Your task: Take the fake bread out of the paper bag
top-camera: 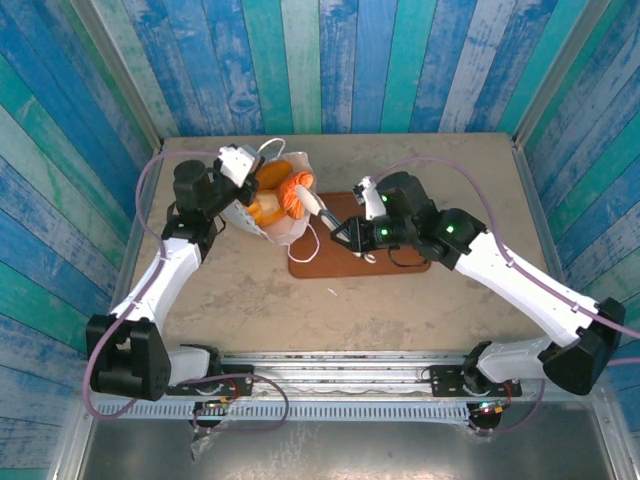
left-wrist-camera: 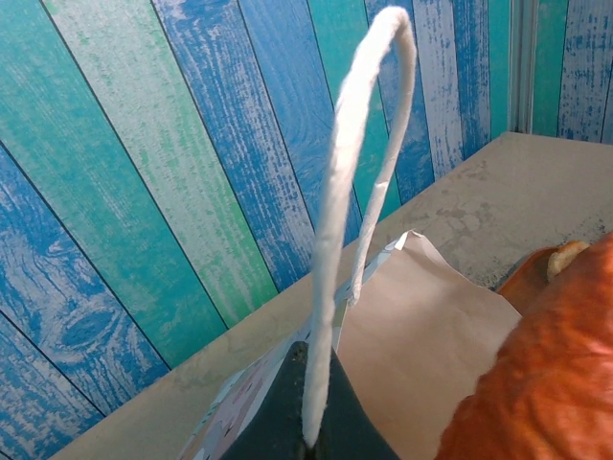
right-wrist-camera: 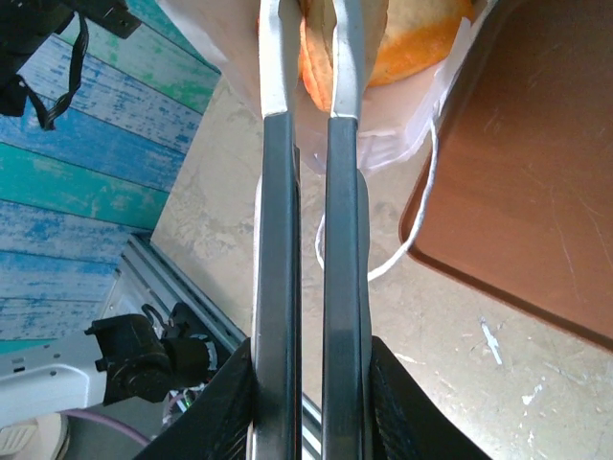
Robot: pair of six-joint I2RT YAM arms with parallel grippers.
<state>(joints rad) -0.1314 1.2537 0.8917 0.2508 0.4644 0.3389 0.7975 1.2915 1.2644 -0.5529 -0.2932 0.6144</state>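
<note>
Fake bread (top-camera: 270,207) sits inside the paper bag (top-camera: 285,228), which lies tipped on the bench (top-camera: 300,310) with its mouth turned toward the tray (top-camera: 320,262). One golden piece already lies on the tray outside the bag, so I judge the step in hand to be a later pull-out.

The left end effector (top-camera: 245,180) is at the bag's rim on the side away from the tray. It is clenched on the paper where the cord handle (left-wrist-camera: 328,287) is rooted (in the left wrist view the cord rises straight out from between its fingers), and this props the mouth open. The right end effector (top-camera: 308,203) reaches into the bag's mouth from the tray side. In the right wrist view its long fingers stand nearly together with a strip of orange between them. It appears to be grasping a ridge of one piece, though the tips run off the top of that picture and I cannot tell how deep the bite is.

The next move, as I judge it, is to draw the right arm back out of the mouth, raised enough for the piece to clear the bag's lower lip. Meanwhile the left grip anchors the bag against dragging along. The tray just beside the bag looks the natural place to set the piece down. A thin pinch on a glossy toy could slip, and the loose cord (right-wrist-camera: 414,225) lying by the bag's mouth could snag.
</note>
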